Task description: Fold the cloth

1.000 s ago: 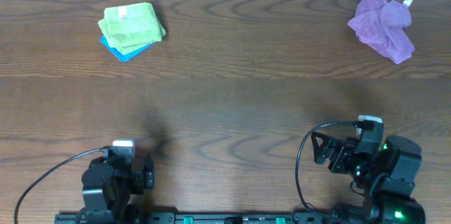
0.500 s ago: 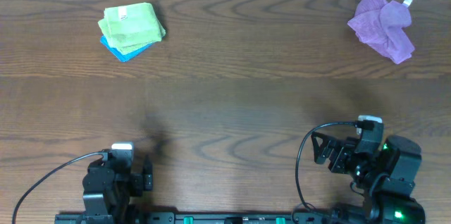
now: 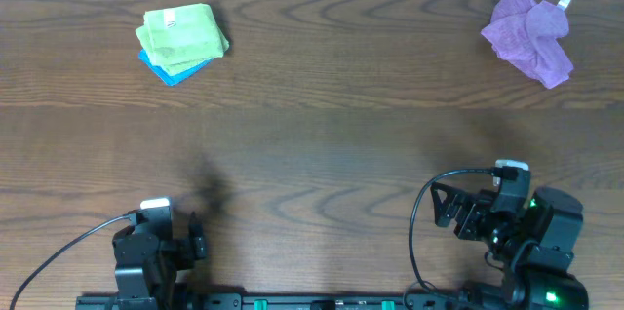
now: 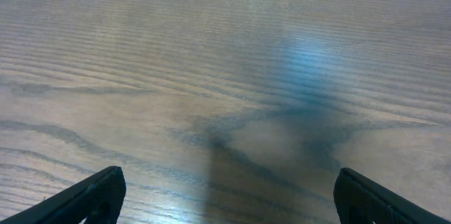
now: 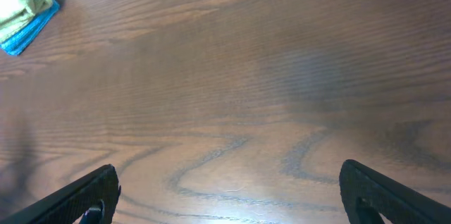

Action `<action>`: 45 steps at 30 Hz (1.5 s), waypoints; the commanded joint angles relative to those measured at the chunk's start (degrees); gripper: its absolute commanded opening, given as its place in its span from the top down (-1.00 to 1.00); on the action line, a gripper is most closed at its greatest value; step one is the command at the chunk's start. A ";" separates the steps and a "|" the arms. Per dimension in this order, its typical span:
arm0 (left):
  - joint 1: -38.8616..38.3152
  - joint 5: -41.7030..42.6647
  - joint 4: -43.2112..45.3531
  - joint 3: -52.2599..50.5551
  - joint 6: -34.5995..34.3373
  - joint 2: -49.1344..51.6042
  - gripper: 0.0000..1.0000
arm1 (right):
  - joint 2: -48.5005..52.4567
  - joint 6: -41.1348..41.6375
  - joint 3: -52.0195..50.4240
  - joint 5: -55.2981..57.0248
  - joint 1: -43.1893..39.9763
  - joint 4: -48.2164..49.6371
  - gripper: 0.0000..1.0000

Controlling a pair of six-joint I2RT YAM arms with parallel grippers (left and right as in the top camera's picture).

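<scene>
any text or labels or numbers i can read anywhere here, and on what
No text can be read in any view.
white label on the green cloth: red print, too small to read
white tag on the purple cloth: too small to tell if it carries print
wooden table and both wrist views: no words, numbers or signs

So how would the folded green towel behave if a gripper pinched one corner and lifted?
Probably floppy: the green towel lies in soft, uneven layers, so a corner pinch would likely let it drape open. It looks light, being thin fabric. Pushed, it may slide over or drag the blue cloth beneath it rather than move as a stiff block.
</scene>
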 commanded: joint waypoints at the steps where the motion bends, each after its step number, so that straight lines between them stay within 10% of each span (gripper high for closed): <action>1: -0.02 -2.08 -2.86 -0.94 -0.79 -0.59 -0.91 | -0.31 0.63 0.04 -0.44 -0.33 -0.02 -0.99; 23: -0.02 -2.08 -2.86 -0.94 -0.79 -0.59 -0.91 | -1.36 0.63 0.00 2.27 0.72 -0.17 -0.99; 45: -0.02 -2.08 -2.86 -0.94 -0.79 -0.59 -0.91 | -25.90 -5.20 -21.88 18.45 12.59 10.49 -0.98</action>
